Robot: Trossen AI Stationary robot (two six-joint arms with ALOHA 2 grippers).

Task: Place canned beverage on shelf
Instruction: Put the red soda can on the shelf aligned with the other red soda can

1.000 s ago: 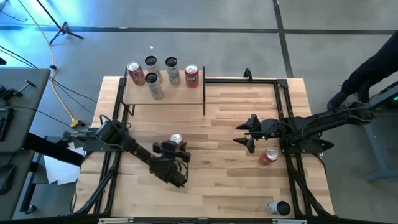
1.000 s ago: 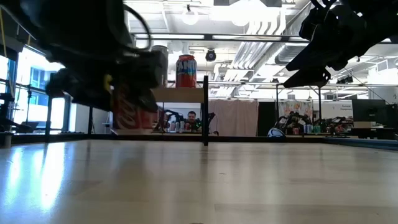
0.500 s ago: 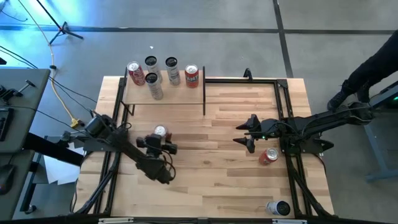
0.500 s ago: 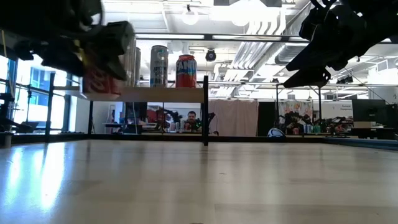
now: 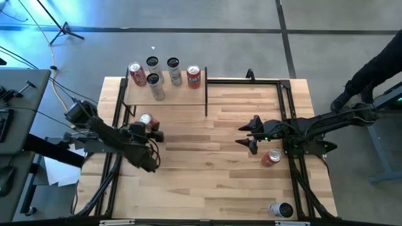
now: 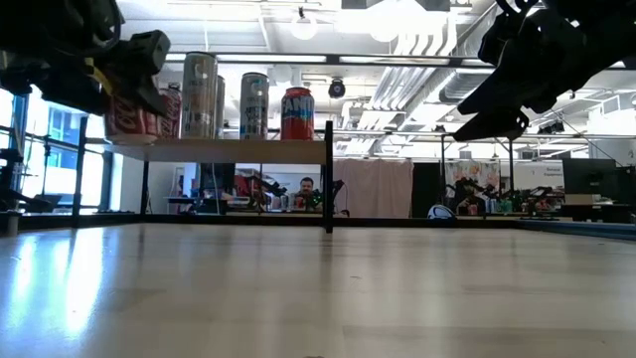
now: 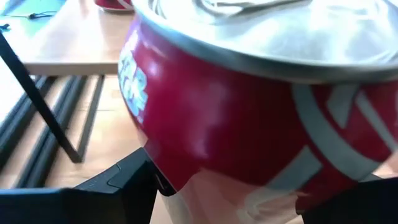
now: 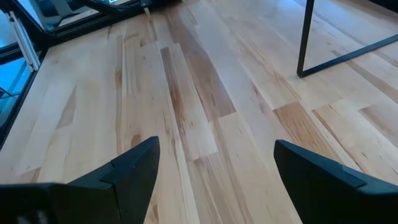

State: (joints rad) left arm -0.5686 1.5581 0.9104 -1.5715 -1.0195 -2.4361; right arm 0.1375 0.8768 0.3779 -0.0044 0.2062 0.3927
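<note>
My left gripper is shut on a red canned beverage and holds it in the air just near of the shelf, off its left part. In the low view the can hangs level with the shelf board, by its left end. The shelf is a pale board on thin black posts and carries several upright cans. In the left wrist view the red can fills the picture. My right gripper hovers open at the right, with nothing between its fingers. My left gripper pinches the can's side wall between its two fingers. The fingers come from the table's near side, slanting slightly down. The can stands upright with its silver top up, lifted clear of the table.
A red can lies on the table beside my right arm. Another can lies near the front right corner. Black frame rails run along the table's far right part. Bare planks lie between the two arms.
My left gripper has carried the red can up and toward the table's left and far edges, to the shelf's left part. The can has risen from just above the tabletop to the height of the shelf board, staying upright in the hold.
</note>
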